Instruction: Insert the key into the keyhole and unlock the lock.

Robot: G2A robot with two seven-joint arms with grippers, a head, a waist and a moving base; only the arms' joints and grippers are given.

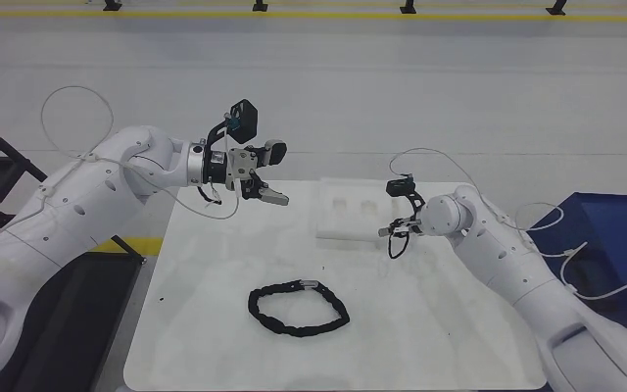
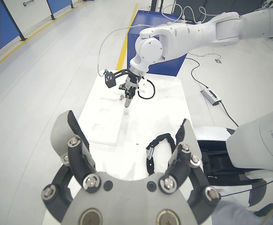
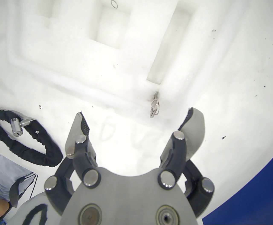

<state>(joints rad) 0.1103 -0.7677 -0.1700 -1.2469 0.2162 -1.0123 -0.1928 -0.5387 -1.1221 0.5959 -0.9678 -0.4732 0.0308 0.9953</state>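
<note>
- Pale floor [image 1: 392,98] with yellow lines [image 1: 294,14] surrounds our white worktop [image 1: 196,323]; a blue cabinet [image 1: 600,220] stands off its right edge.
- Our right pincer [image 3: 136,119] hangs low, pointing down at the near right corner of the foam tray [image 1: 343,211], with its fingers apart and nothing between them.
- We see the key [image 3: 154,107] lying flat just ahead of those fingertips, roughly in line with the gap and touching neither finger.
- It sits right at the tray's corner, beside a dark smudge [image 3: 154,95]; we cannot tell whether it rests on the foam or on the worktop.
- We find the tray toward the far edge, right of the middle. It has shallow rectangular recesses, and a thin wire ring [image 3: 114,3] lies on the foam beside one of them.
- The lock [image 1: 297,307], a black sleeved chain loop joined at a silver cylinder [image 3: 17,127], lies toward the near edge around the middle, well apart from the key and the tray.
- Our left pincer [image 2: 128,121] hangs above the far left part of the worktop, fingers spread wide, apart from the lock.
</note>
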